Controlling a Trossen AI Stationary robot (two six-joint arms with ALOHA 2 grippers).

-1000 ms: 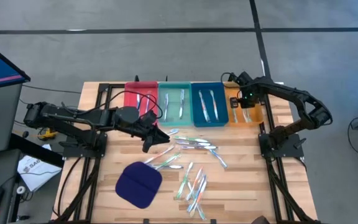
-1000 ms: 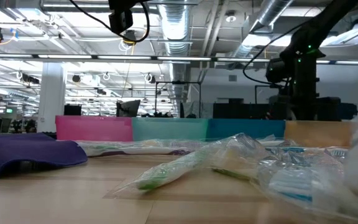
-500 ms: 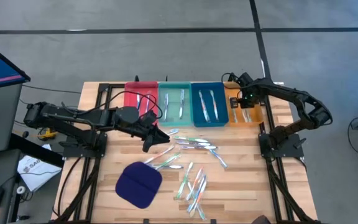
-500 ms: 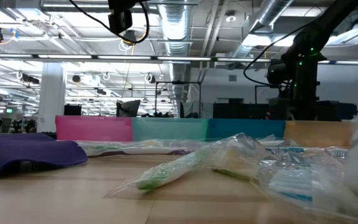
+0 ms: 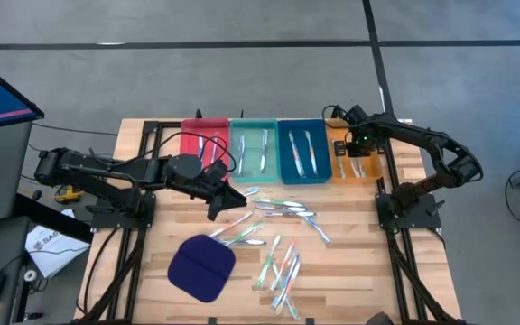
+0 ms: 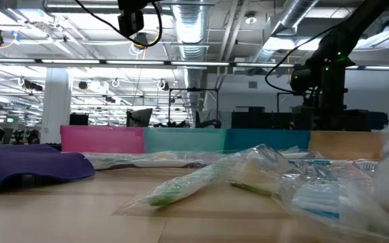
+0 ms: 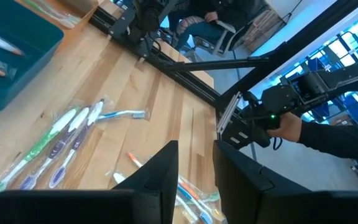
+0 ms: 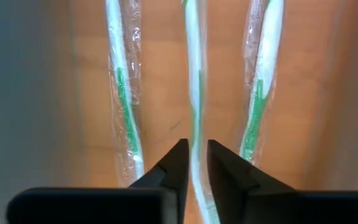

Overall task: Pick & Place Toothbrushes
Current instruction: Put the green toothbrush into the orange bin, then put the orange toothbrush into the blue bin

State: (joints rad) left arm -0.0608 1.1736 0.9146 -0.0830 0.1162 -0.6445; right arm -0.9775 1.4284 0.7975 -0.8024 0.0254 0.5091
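The bench (image 5: 152, 271) carries four trays in a row along its far edge: red tray (image 5: 192, 137), teal tray (image 5: 253, 126), blue tray (image 5: 283, 153) and orange tray (image 5: 375, 167). A pad (image 5: 201, 266) lies flat near the front left. The left arm (image 5: 116, 170) reaches in from the left side, and the left gripper (image 5: 224, 200) hangs high just in front of the red tray, beside the loose toothbrushes (image 5: 283, 262) scattered over the bench middle; its jaws stand a narrow gap apart with nothing between them. The right arm (image 5: 422, 144) bends from the right side to the orange tray, and the right gripper (image 8: 192, 163) hangs over that tray's inside. Three green-accented wrapped brushes (image 8: 124, 93) lie side by side on the tray floor; the middle brush (image 8: 193, 74) runs into the narrow gap between the jaws, but it cannot be told whether they pinch it. Further brushes lie in the red, teal and blue trays.
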